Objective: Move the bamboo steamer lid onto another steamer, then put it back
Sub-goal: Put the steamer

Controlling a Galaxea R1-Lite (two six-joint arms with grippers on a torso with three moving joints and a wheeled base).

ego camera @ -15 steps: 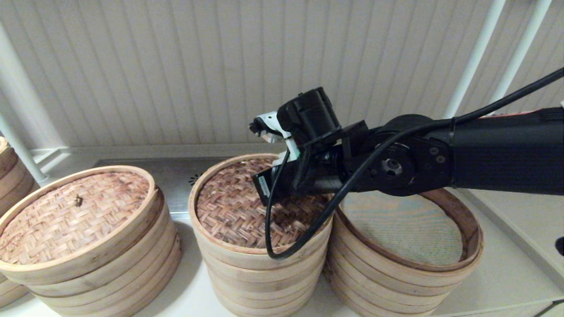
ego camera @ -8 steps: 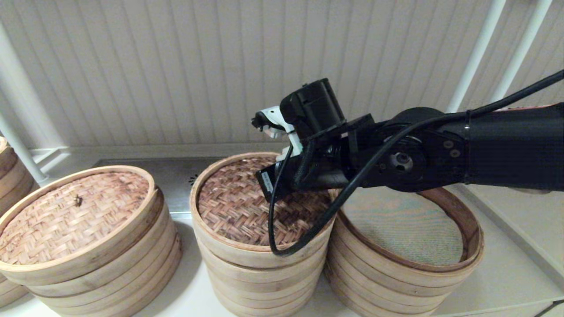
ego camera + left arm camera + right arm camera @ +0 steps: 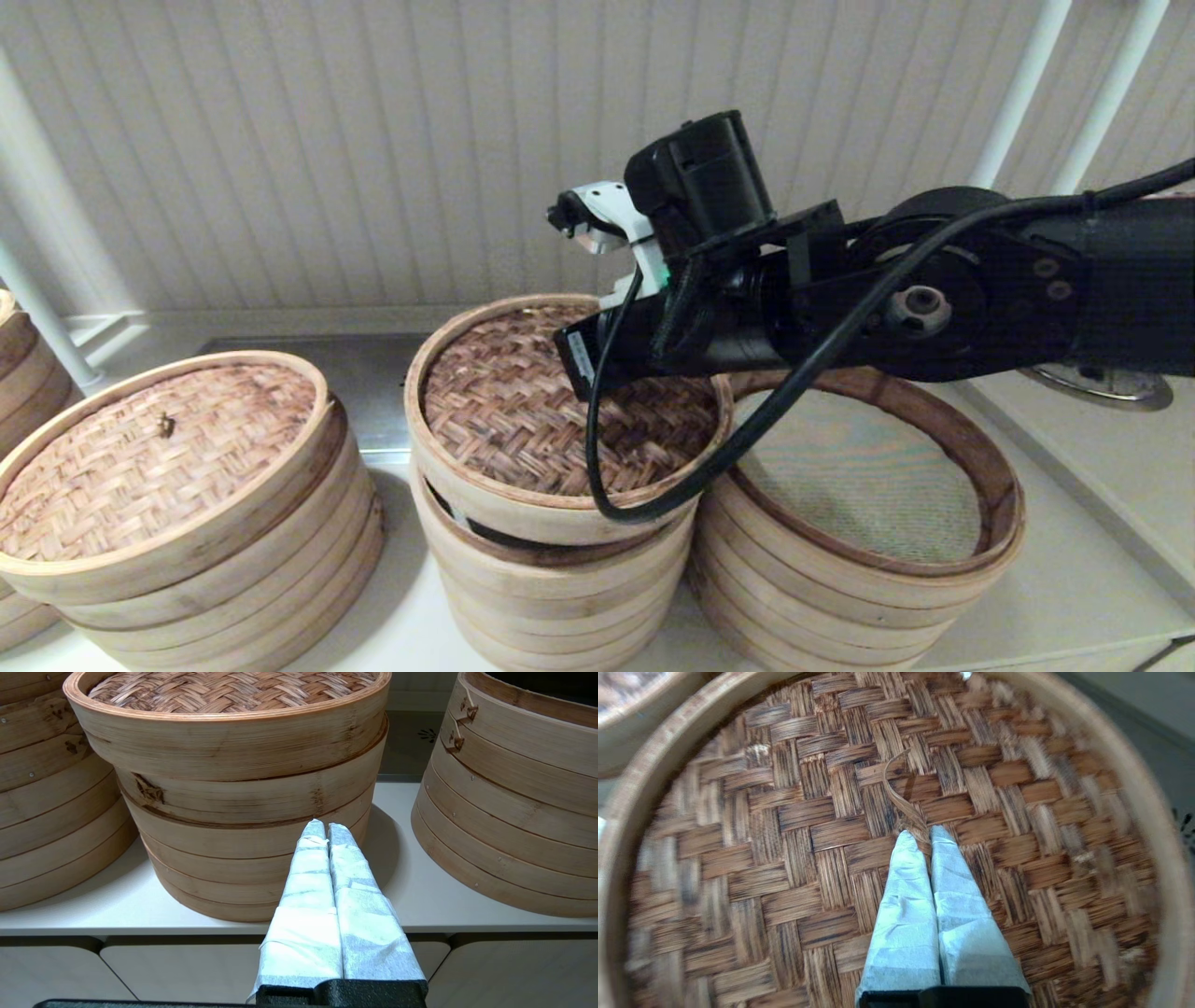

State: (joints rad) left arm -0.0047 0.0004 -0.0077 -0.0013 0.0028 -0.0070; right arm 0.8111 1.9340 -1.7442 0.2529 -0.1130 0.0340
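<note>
the right end effector (image 3: 923, 835) pinches a small bamboo loop at the middle of the bamboo steamer lid (image 3: 532, 411), its fingers closed on it. the lid hangs tilted just above the middle stack (image 3: 551, 588), a gap showing on its left side, beside another steamer (image 3: 934, 551) on the desk (image 3: 1074, 597). the left end effector (image 3: 325, 828) rests low before the desk with fingers pressed together, holding nothing.

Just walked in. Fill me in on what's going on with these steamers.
The right gripper is shut on the small bamboo loop at the centre of the bamboo steamer lid and holds it tilted above the middle stack, with a gap showing under its near-left edge. The open steamer with the grey-green liner stands right beside it. The left gripper is shut on nothing, low in front of the tan-lidded stack.
</note>
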